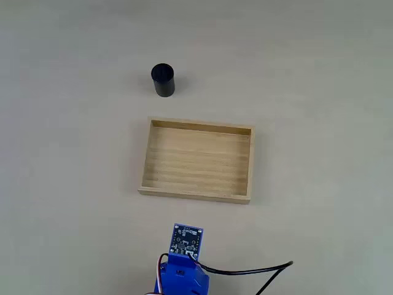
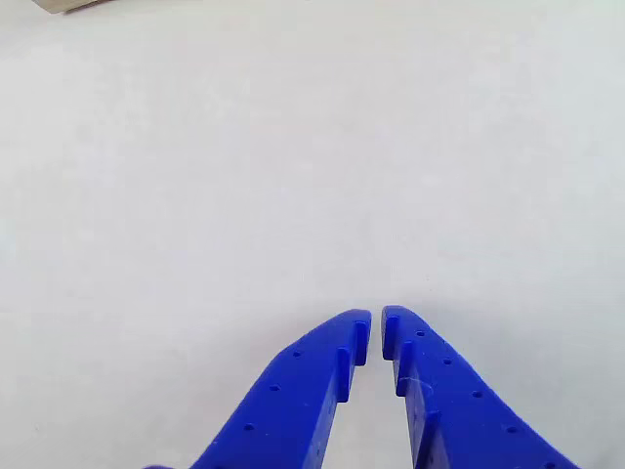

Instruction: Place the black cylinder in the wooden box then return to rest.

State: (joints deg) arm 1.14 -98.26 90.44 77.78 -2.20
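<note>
One box point(image 1: 196, 161) lies between your nearly closed, empty jaws point(image 2: 376, 327) and the upright cylinder point(image 1: 163, 80) beyond its far-left corner.

Black cylinder point(image 1: 163, 80) upright on table point(image 1: 319, 92), beyond wooden box point(image 1: 198, 160), toward left, apart.

The black cylinder point(image 1: 163, 80) is matte, plain. The wooden box point(image 1: 198, 194) is pale, with grain lines running along its plank floor. The gripper point(image 2: 376, 324) is bright blue, dotted with small holes, over an off-white surface point(image 1: 319, 92).
</note>
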